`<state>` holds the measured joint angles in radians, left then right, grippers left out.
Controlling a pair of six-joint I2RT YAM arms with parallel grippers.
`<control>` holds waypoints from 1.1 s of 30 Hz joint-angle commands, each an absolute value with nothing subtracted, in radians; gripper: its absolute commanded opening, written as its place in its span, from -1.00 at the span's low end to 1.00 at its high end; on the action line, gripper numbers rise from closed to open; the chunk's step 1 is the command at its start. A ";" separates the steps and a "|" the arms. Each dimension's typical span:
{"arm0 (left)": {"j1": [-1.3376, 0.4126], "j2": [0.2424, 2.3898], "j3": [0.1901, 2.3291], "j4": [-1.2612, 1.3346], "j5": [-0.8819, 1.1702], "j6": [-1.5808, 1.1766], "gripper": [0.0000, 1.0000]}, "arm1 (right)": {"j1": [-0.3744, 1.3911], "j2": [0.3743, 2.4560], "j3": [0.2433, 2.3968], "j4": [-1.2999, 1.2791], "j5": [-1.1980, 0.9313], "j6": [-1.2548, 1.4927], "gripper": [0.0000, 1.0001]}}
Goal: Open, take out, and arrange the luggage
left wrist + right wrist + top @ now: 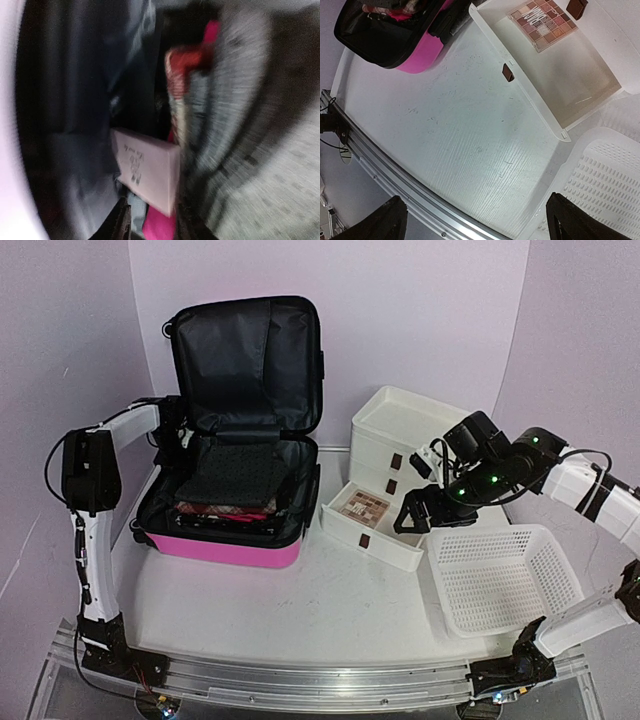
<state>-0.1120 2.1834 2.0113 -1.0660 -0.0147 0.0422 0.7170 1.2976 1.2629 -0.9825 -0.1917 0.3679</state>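
The hot-pink luggage (225,548) lies open at the left of the table, its black-lined lid (250,360) standing upright. Folded clothes (235,475) fill the lower half, a dark grey knit on top. My left gripper (180,452) reaches into the case's left side. In the blurred left wrist view a pale pink box (147,167) sits just ahead of the gripper (152,225), whose fingers stand apart around its near corner without clearly touching it. My right gripper (415,515) hovers open over bare table (470,130), nothing between its fingers (390,220). The luggage (422,50) shows at the upper left there.
A white drawer stack (400,435) stands right of the case, its lowest drawer (385,545) pulled out and holding a makeup palette (363,506), also seen as the palette (542,22). A white mesh basket (505,580) sits at the front right. The metal rail (385,165) marks the near edge.
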 commanded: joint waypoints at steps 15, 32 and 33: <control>-0.118 2.328 2.118 -1.088 -0.093 0.112 0.13 | 0.718 1.273 1.268 -0.952 -0.216 0.385 0.97; -0.133 2.331 2.102 -1.090 -0.401 0.060 -0.33 | 0.718 1.287 1.261 -0.945 -0.242 0.400 0.96; -0.133 2.328 2.102 -1.091 -0.408 0.056 -0.35 | 0.718 1.287 1.261 -0.945 -0.242 0.402 0.97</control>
<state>-0.1741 2.3135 2.0888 -1.0801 -0.2127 0.0914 0.7170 1.2926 1.2629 -0.9817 -0.2260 0.3904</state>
